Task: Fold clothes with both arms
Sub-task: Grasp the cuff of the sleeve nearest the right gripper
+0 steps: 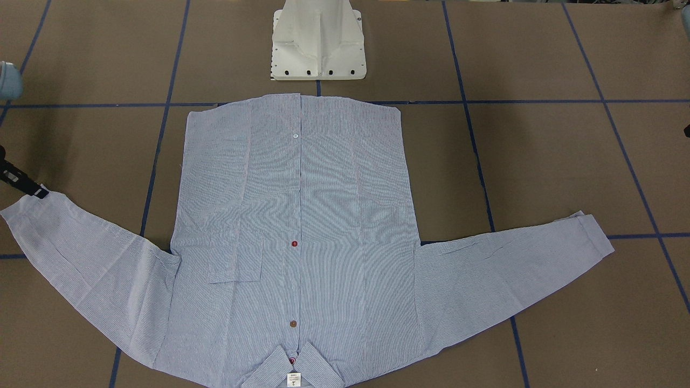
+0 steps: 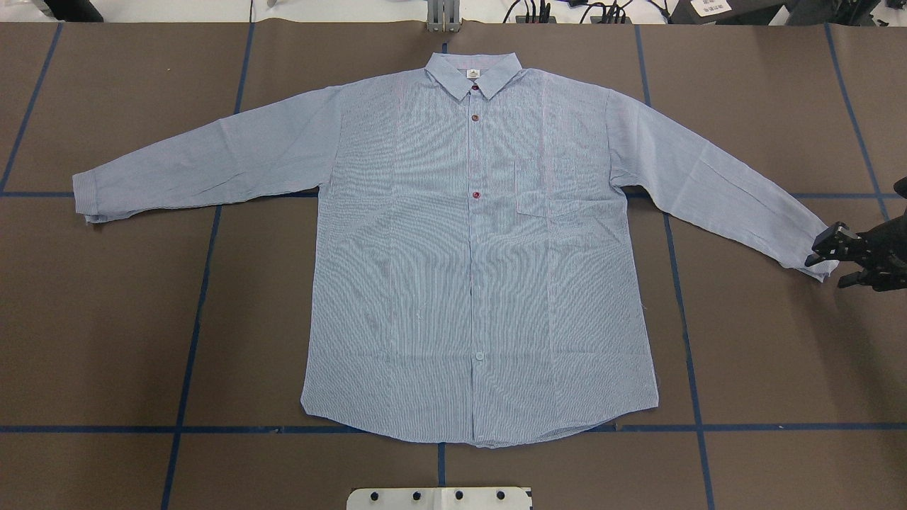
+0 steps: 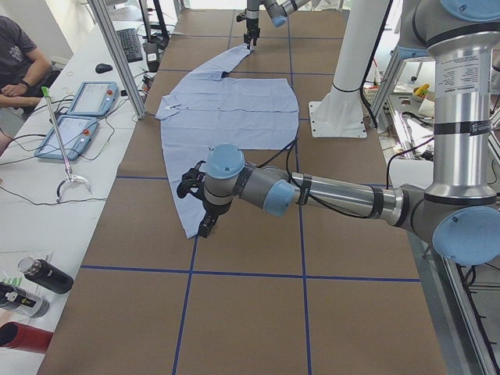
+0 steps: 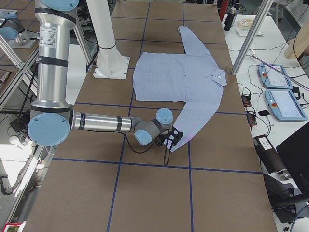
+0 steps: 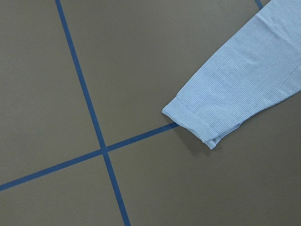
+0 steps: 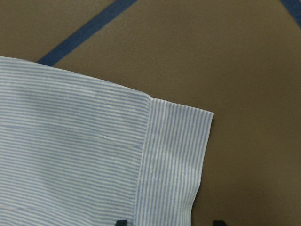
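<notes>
The clothes are one light blue striped shirt (image 2: 475, 269) lying flat and buttoned on the brown table, collar away from the robot and both sleeves spread. My right gripper (image 2: 832, 268) sits low at the right sleeve's cuff (image 6: 174, 155). It is closing, and the right wrist view shows the cuff's edge between its two fingertips (image 6: 121, 222). My left gripper (image 3: 200, 209) shows only in the exterior left view, near the left sleeve's end, and I cannot tell its state. The left wrist view looks down on the left cuff (image 5: 197, 122) with no fingers in it.
The white pedestal base (image 1: 318, 48) stands just behind the shirt's hem. Blue tape lines (image 5: 94, 127) cross the table. Beyond the far edge a side table holds two tablets (image 3: 78, 117) and bottles (image 3: 47, 275), with a seated person (image 3: 16, 55) beside it.
</notes>
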Robot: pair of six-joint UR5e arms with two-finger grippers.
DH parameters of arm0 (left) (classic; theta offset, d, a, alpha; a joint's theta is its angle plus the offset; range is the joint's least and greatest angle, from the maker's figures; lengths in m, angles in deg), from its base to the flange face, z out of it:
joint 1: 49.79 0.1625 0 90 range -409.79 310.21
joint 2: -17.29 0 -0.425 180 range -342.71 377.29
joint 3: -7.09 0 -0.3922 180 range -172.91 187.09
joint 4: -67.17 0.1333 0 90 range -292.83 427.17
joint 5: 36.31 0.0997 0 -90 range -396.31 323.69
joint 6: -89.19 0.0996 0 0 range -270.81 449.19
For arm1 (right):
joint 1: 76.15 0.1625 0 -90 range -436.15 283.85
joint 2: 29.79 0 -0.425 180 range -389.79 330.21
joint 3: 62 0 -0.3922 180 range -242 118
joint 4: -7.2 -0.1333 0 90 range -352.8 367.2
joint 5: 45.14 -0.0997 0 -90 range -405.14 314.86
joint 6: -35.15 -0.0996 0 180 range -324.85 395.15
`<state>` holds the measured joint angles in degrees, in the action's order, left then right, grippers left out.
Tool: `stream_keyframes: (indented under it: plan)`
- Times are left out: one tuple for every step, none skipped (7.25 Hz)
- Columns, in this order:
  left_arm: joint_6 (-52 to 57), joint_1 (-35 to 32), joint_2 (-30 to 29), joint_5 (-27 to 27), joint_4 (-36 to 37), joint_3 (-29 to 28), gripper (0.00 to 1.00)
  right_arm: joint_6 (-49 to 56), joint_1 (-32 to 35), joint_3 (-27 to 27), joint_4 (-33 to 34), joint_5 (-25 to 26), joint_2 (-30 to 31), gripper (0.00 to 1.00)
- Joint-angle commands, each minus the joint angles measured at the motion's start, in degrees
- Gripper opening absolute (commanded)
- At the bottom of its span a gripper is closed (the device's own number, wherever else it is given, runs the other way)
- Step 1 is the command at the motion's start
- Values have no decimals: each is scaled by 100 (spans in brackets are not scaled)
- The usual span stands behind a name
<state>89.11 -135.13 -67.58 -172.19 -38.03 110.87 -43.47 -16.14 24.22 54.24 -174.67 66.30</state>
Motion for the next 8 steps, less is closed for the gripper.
stream_keyframes:
  plan:
    - [0, 0, 6, 0, 0, 11, 100, -22, -7, 0, -2, -11, 15, 1]
    - [0, 0, 6, 0, 0, 46, 100, -31, 1, 26, -2, -63, 33, 0]
    - [0, 0, 6, 0, 9, 64, 100, -31, 1, 52, -2, -81, 50, 0]
    - [0, 0, 6, 0, 9, 64, 100, -31, 10, 113, -2, -90, 50, 0]
    - [0, 0, 6, 0, 9, 73, 100, -22, 28, 314, 16, -99, 68, 0]
    - [0, 0, 6, -61, 9, 64, 100, -22, 45, 647, 86, -90, 51, 0]
    - [0, 0, 6, -122, 9, 55, 100, -5, 37, 789, 104, -81, -132, 0]
    - [0, 0, 6, -132, 9, 55, 100, -5, 11, 704, 200, -12, -743, 0]
